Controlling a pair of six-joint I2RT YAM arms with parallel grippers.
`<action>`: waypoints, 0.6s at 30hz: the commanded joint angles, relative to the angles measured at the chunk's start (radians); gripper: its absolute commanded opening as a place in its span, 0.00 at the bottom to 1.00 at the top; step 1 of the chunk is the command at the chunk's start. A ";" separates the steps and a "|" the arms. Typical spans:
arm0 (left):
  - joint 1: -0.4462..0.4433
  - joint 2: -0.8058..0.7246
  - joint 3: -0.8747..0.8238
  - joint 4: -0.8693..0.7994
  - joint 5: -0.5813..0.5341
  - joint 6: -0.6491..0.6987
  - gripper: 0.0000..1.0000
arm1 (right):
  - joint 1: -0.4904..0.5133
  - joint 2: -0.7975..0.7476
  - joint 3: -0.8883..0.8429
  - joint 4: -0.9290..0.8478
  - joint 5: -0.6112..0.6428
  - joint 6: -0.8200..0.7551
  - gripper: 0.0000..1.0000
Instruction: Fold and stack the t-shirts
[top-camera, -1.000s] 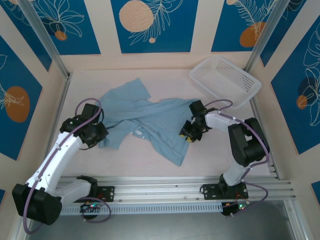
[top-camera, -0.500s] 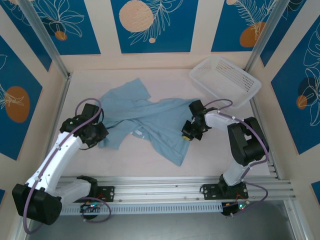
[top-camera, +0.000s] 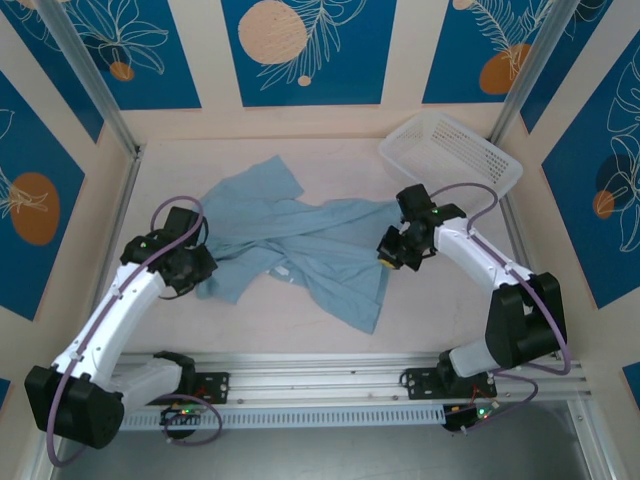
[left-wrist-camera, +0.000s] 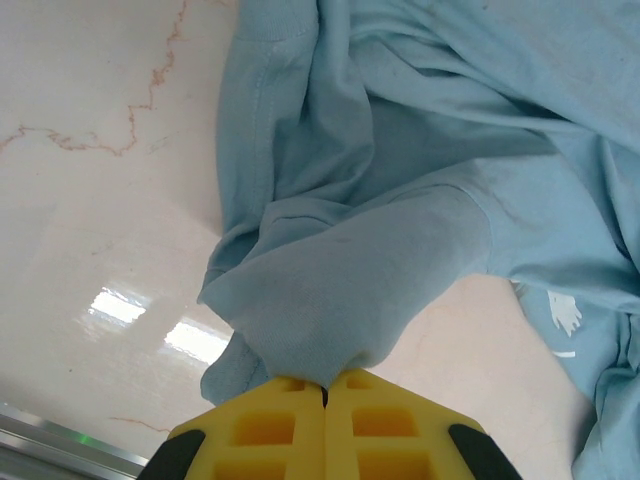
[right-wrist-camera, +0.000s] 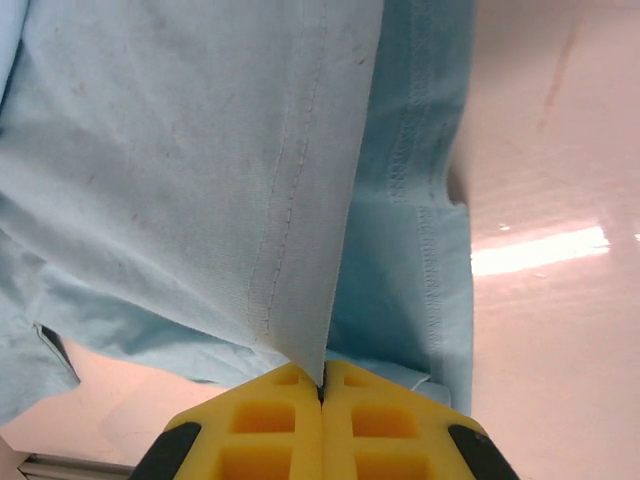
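Observation:
One light blue t-shirt (top-camera: 300, 245) lies crumpled across the middle of the table, with white lettering (left-wrist-camera: 565, 312) showing in the left wrist view. My left gripper (top-camera: 192, 272) is shut on the shirt's left sleeve (left-wrist-camera: 350, 290), its yellow fingers (left-wrist-camera: 270, 425) pressed together with the cloth pinched between them. My right gripper (top-camera: 392, 255) is shut on the shirt's right hem (right-wrist-camera: 300, 250), lifting a stitched edge (right-wrist-camera: 425, 250) off the table. The cloth lies loose between the two grips.
A white perforated basket (top-camera: 450, 160) sits tilted at the back right corner. Metal frame posts (top-camera: 95, 85) stand at the left and right back. Bare tabletop (top-camera: 290, 325) lies in front of the shirt, near the arm rail.
My right gripper closed on the shirt's hem and moved right and slightly back, pulling that side of the shirt outward. The left arm has stayed put.

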 joint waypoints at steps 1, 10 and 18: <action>0.006 0.011 0.012 -0.004 -0.007 0.009 0.00 | -0.058 0.012 0.021 -0.072 0.028 -0.039 0.00; 0.006 0.027 0.009 0.009 0.021 0.014 0.00 | -0.180 0.210 0.110 -0.003 0.028 -0.105 0.11; 0.006 0.029 0.006 0.026 0.045 0.015 0.00 | -0.117 -0.041 -0.079 -0.082 -0.016 -0.010 0.54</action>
